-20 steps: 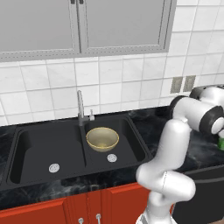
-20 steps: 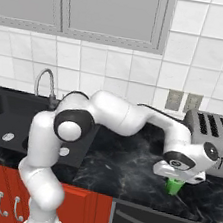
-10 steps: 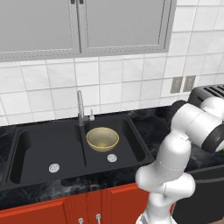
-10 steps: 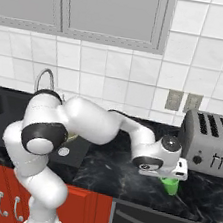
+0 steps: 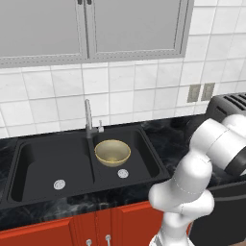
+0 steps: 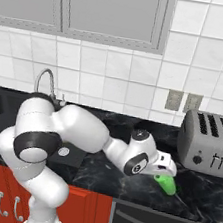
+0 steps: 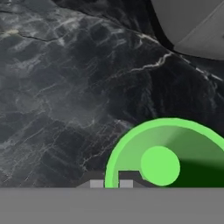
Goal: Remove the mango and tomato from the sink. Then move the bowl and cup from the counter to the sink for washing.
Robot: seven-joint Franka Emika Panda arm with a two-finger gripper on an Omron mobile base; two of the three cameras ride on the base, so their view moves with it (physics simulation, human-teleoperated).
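the cup (image 6: 166, 183) lies tilted on the dark tabletop (image 6: 99, 175) just in front of the toaster (image 6: 207, 144), its open mouth toward the hand camera. the gripper (image 7: 111, 183) has its jaws pinched narrow on the cup's rim, one finger inside and one outside. well left of the toaster, the bowl (image 5: 112, 152) sits in the sink (image 5: 48, 161), in the basin nearer the toaster, behind its drain
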